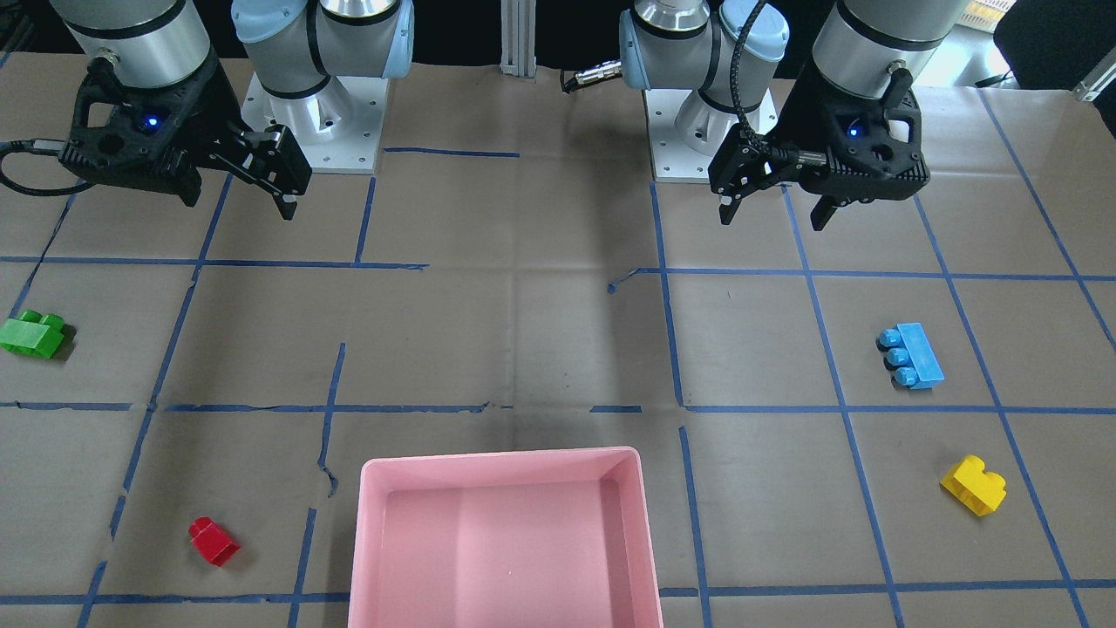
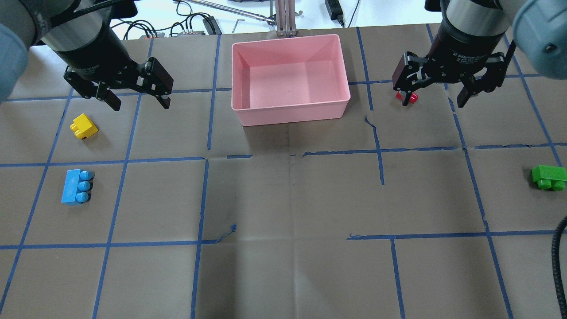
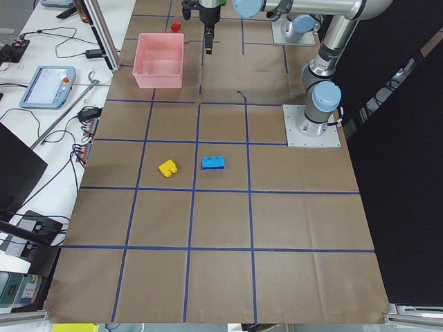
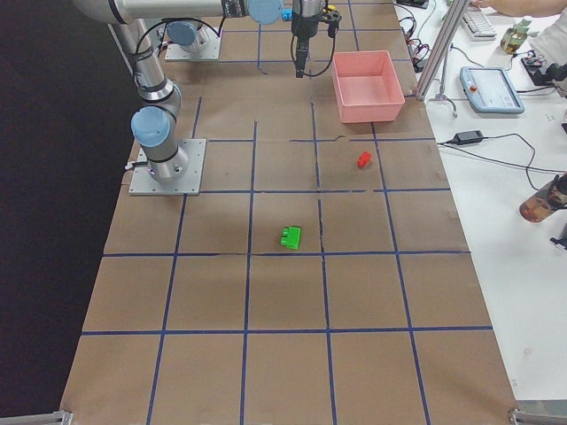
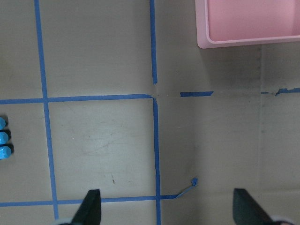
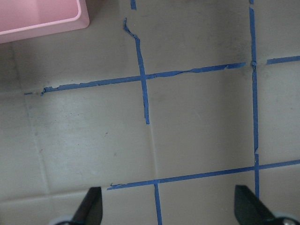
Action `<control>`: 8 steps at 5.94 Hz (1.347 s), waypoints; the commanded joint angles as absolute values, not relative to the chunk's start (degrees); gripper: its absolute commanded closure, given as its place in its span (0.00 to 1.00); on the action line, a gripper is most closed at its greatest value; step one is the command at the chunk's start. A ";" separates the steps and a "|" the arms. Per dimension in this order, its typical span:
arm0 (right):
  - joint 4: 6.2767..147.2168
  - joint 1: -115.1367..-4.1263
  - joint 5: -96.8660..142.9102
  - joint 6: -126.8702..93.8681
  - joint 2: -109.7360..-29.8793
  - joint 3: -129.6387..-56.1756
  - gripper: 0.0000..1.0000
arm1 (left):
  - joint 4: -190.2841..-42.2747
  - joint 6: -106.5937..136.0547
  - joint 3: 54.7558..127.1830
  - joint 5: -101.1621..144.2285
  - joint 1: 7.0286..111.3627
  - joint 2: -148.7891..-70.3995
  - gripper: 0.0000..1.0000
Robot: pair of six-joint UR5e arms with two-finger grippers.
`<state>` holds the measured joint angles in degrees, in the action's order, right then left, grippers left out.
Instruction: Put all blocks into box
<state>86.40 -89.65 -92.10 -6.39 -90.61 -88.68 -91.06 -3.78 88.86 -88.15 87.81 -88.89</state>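
The pink box (image 2: 292, 113) stands at the table's far middle and is empty; it also shows in the front view (image 1: 501, 460). The yellow block (image 2: 83, 126) and blue block (image 2: 75, 186) lie on the left side. The green block (image 2: 549, 177) lies at the right edge. The red block (image 2: 413, 97) lies right of the box, partly behind a finger of my right gripper. My left gripper (image 2: 139, 99) is open and empty, high above the table, nearer to me than the yellow block. My right gripper (image 2: 434, 103) is open and empty, high above the table.
Blue tape lines form a grid on the brown paper table cover (image 2: 288, 199). Cables and tools lie beyond the far table edge (image 2: 190, 26). The arm bases (image 1: 314, 131) stand on the robot's side.
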 commanded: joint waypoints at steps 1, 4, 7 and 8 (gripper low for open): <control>86.40 -89.65 -92.11 -6.42 -90.53 -88.68 0.00 | -91.14 -3.78 88.86 -88.15 87.80 -88.86 0.01; 86.40 -89.65 -92.02 -6.42 -90.62 -88.59 0.00 | -90.97 -4.39 89.12 -87.80 84.21 -88.77 0.01; 86.40 -89.65 -92.11 -6.42 -90.62 -88.68 0.00 | -91.84 -4.31 89.21 -96.26 81.76 -87.63 0.01; 86.40 -89.65 -92.02 -6.42 -90.62 -88.68 0.00 | -91.85 -4.57 90.08 -96.41 76.17 -87.80 0.01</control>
